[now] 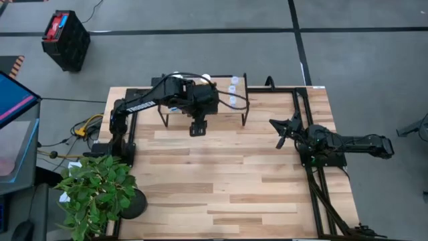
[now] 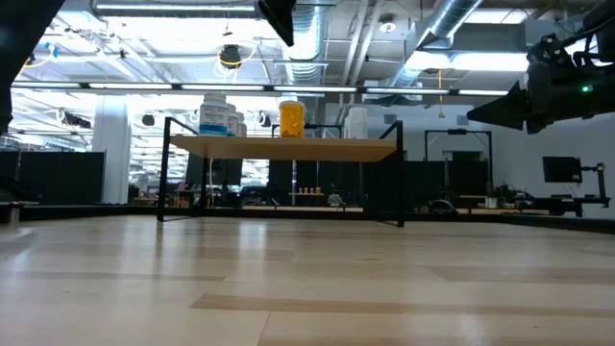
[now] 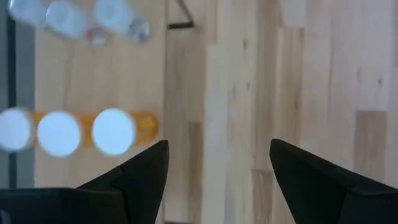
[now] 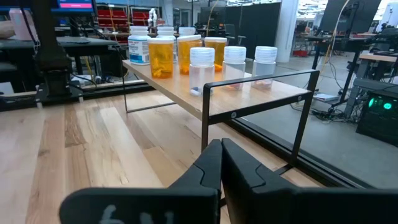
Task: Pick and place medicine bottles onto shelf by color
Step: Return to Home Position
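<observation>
**Left end effector (image 1: 197,128) spread wide beside the shelf, bottles standing in three groups**

We find the left end effector held high over the table (image 1: 221,181), just off the near edge of the shelf (image 2: 317,149). Its arm reaches in from the table's left side and passes above the shelf's left half. Its fingers (image 3: 143,177) stand wide apart and nothing lies between them. Looking down past them, we see bare table planks on one side and the shelf board on the other.

We place the shelf at the far edge of the table, roughly midway between the two arms. On it the orange bottles (image 4: 161,56) stand three in a row, white caps up, around the middle of the board. The clear bottles (image 4: 202,70), also three in a row, take the end nearest the right arm. The white bottles (image 2: 216,115) are grouped at the opposite end. We cannot count them with certainty, since they overlap in each view that shows them.

We see the right end effector (image 1: 282,132) near its own base at the table's right side, well apart from the shelf and pointing toward it. Its fingers are pressed together with nothing held.
</observation>
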### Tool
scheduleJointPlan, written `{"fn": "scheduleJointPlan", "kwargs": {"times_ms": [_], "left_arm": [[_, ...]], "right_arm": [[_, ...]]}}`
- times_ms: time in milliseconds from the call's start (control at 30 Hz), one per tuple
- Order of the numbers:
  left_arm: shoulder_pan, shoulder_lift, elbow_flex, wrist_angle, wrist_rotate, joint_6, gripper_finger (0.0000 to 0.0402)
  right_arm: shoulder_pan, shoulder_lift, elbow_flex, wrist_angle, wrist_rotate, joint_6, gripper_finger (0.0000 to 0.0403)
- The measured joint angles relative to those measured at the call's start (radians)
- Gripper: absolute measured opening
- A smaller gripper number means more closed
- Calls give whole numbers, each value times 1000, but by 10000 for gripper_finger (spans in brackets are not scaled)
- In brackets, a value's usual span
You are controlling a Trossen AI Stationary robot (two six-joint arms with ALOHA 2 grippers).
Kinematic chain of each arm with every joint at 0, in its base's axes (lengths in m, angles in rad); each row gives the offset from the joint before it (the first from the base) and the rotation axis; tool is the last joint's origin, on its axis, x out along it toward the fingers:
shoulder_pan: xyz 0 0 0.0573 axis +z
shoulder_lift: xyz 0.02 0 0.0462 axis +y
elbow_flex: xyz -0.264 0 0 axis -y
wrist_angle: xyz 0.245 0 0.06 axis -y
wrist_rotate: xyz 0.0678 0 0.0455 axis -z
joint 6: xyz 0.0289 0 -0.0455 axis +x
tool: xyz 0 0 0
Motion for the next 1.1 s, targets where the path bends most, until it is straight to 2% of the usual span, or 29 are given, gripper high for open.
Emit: {"fn": "scheduleJointPlan", "kwargs": {"times_ms": [200, 467, 633, 733, 800, 867, 933, 1033, 1100], "left_arm": [[-78, -54, 0, 7, 42, 61, 267], [-204, -288, -15, 10, 50, -44, 267], [-279, -471, -156, 126, -52, -84, 267], [-285, -606, -322, 221, -151, -108, 267], [-278, -709, -478, 307, -210, -124, 267], [-258, -818, -670, 462, -235, -132, 267], [-237, -929, -877, 633, -192, -121, 267], [-205, -1091, -1181, 887, -71, -102, 267], [-181, -1192, -1364, 1019, -54, -121, 267]], "right_arm": [[0, 0, 0, 0, 0, 0, 27], [0, 0, 0, 0, 0, 0, 29], [0, 0, 0, 0, 0, 0, 27], [0, 0, 0, 0, 0, 0, 27], [0, 0, 0, 0, 0, 0, 27], [0, 0, 0, 0, 0, 0, 27], [0, 0, 0, 0, 0, 0, 27], [0, 0, 0, 0, 0, 0, 27], [0, 0, 0, 0, 0, 0, 27]]}}
